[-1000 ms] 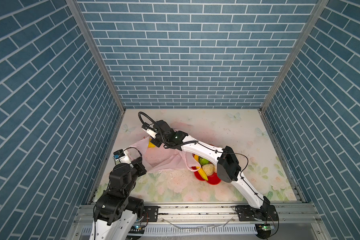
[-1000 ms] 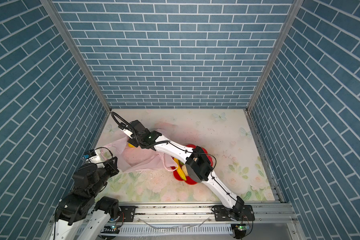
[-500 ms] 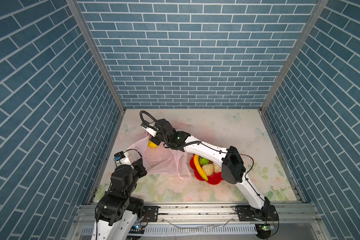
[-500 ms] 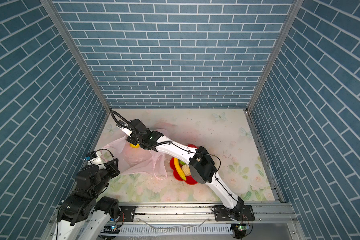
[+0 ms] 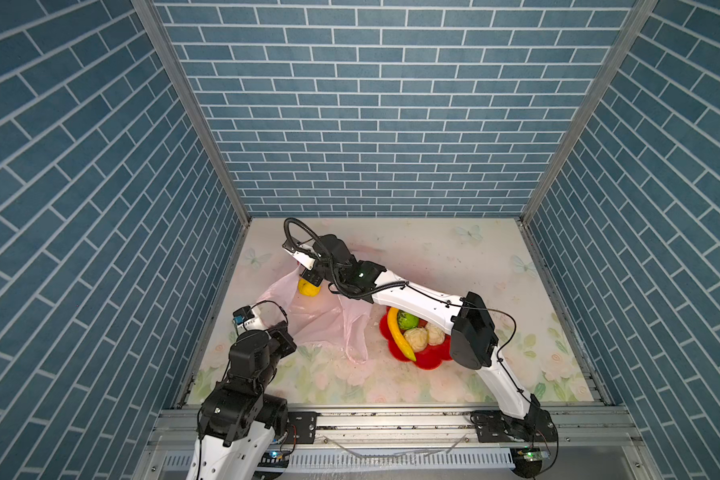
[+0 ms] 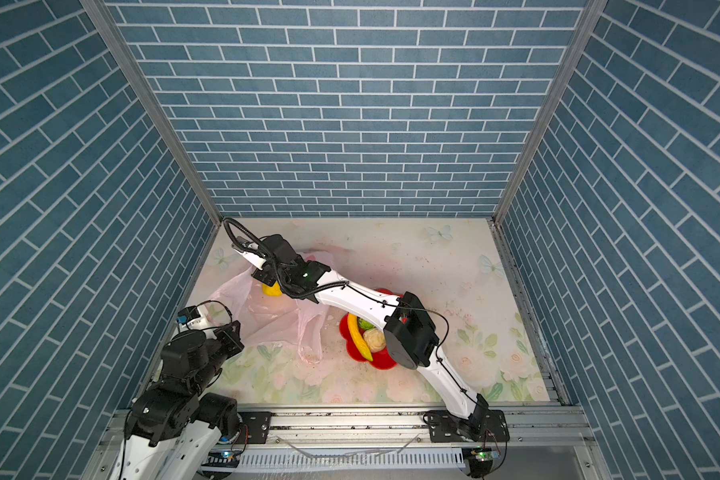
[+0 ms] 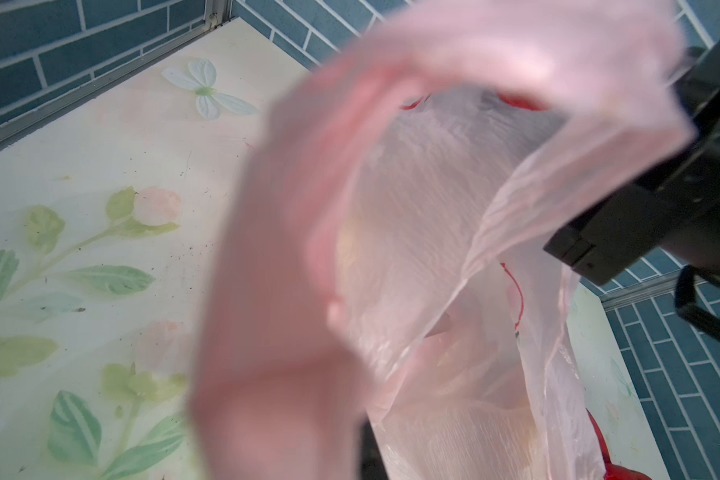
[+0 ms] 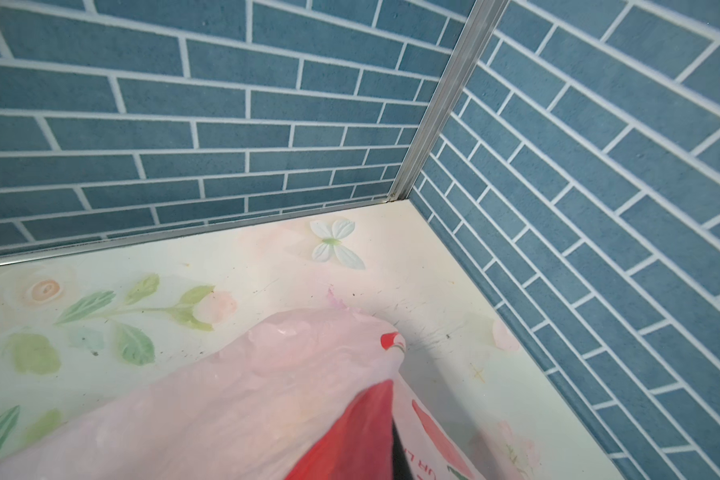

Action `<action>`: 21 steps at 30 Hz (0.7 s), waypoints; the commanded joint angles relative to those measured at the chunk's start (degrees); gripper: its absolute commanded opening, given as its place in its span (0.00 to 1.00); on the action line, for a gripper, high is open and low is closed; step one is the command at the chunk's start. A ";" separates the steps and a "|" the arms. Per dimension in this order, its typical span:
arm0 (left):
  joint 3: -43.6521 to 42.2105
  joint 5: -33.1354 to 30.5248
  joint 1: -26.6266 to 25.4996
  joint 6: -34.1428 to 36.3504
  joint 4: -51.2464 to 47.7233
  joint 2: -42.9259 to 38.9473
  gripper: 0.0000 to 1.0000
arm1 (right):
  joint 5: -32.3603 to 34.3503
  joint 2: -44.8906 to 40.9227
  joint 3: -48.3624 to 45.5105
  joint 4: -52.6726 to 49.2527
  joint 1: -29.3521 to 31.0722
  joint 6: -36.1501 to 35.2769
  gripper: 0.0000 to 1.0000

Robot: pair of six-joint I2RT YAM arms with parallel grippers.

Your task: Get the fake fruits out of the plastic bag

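Mid-emptying, the left hand (image 5: 284,329) near-left and the right hand (image 5: 312,279) farther back are both closed, seemingly pinching the plastic bag (image 5: 321,320) on the left of the tabletop (image 5: 454,257), a yellow fruit (image 5: 308,288) showing at its far edge; next, tip or shake it free.

Blue brick-patterned walls (image 5: 375,104) enclose a pale floral tabletop (image 5: 433,257), with metal strips (image 5: 193,108) running up the back corners.

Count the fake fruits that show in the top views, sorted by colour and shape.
Banana: 1
Green round fruit: 1
Cream bumpy fruits: 2
Yellow round fruit: 1
Total: 5 in sight; the bag may hide more.
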 commanded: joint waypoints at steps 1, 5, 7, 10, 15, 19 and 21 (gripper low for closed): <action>-0.93 -1.32 -0.22 -0.31 1.63 -0.33 0.03 | 0.48 -3.53 -1.96 3.23 0.45 -3.38 0.02; -1.28 -1.78 -0.22 -0.33 2.50 0.11 0.03 | 1.02 -3.54 -3.26 4.02 0.57 -4.38 0.02; -1.45 -1.98 -0.22 -0.40 3.06 0.43 0.03 | 1.32 -5.82 -4.45 4.93 0.84 -4.76 0.02; -1.72 -2.22 -0.22 -0.47 4.19 1.10 0.03 | 1.62 -6.23 -5.46 4.65 0.89 -4.74 0.02; -2.04 -2.39 -0.22 -0.47 5.26 1.99 0.03 | 2.01 -6.36 -7.36 2.90 0.79 -3.89 0.05; -2.08 -2.48 -0.22 -0.27 5.33 2.10 0.03 | 2.72 -6.87 -9.60 1.44 0.85 -2.23 0.08; -2.11 -2.36 -0.22 -0.17 5.26 2.10 0.03 | 2.64 -7.36 -10.92 1.12 0.84 -1.30 0.13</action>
